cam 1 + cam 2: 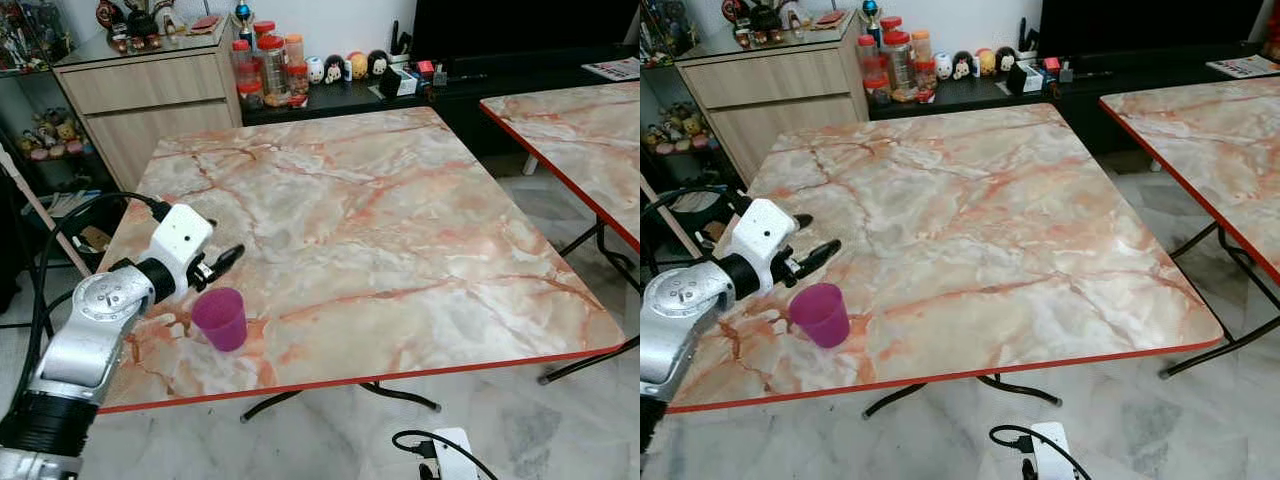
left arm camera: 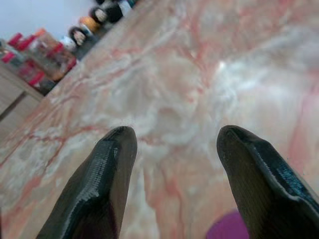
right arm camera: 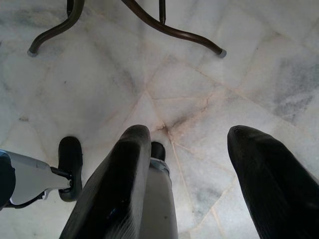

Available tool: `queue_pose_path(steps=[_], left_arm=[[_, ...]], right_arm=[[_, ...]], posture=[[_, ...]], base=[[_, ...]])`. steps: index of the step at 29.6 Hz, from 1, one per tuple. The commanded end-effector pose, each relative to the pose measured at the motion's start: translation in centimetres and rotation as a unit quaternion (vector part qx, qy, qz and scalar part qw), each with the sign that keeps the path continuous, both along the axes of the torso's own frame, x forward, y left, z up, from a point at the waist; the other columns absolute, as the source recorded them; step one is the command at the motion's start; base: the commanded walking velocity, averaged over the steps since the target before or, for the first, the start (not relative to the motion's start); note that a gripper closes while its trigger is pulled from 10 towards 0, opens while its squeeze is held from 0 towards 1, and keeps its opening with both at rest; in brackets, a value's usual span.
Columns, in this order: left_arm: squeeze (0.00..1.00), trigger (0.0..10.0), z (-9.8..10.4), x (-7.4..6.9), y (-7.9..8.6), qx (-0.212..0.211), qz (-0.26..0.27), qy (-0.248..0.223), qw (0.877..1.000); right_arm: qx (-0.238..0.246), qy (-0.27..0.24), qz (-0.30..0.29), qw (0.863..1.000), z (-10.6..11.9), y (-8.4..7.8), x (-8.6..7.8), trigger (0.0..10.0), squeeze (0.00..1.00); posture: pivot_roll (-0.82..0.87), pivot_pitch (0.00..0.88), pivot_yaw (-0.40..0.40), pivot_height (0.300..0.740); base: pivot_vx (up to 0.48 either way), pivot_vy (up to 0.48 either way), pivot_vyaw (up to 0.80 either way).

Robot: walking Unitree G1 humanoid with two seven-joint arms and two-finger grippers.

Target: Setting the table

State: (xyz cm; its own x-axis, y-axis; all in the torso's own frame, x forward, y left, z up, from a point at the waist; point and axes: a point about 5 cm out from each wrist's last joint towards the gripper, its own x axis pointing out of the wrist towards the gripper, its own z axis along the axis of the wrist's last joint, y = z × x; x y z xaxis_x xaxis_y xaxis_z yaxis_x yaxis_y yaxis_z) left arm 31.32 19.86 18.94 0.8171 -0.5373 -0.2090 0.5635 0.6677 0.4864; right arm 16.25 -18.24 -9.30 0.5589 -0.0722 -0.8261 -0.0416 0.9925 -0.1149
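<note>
Left eye view: a purple cup (image 1: 220,318) is seen upright near the front left edge of the marble table (image 1: 400,240). Just behind it, the left gripper (image 1: 222,262) is held above the tabletop — fingers spread wide, holding nothing. Further back, jars (image 1: 268,68) are lined beside a cabinet (image 1: 150,95). The right gripper (image 3: 192,169) is hung over the floor, fingers parted.

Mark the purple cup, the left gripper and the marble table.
purple cup (image 1: 220,318), left eye view, its side wall.
left gripper (image 2: 174,144), left wrist view, between the fingertips.
marble table (image 1: 400,230), left eye view, bare top.
</note>
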Motion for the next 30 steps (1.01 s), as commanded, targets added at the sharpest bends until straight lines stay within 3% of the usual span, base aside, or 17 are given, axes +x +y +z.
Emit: queue_pose_path(steps=[1,16,30], left_arm=[[0.00,10.0,0.3,0.3,0.4,0.030,-0.011,0.009,0.999],[0.00,10.0,-0.3,2.1,1.7,0.143,-0.033,0.053,0.988],[0.00,10.0,-0.3,2.3,2.2,0.181,-0.060,0.078,0.979]], right_arm=[[0.004,-0.001,-0.005,1.000,0.1,0.2,0.3,10.0,0.00],[0.006,-0.004,-0.013,1.000,0.2,0.3,0.6,10.0,0.00],[0.007,-0.007,-0.016,1.000,0.3,0.3,0.7,10.0,0.00]], posture=[[0.03,0.000,0.075,0.740],[0.03,0.000,0.074,0.740],[0.03,0.000,0.073,0.740]], base=[[0.000,0.000,0.00],[0.000,0.000,0.00],[0.000,0.000,0.00]])
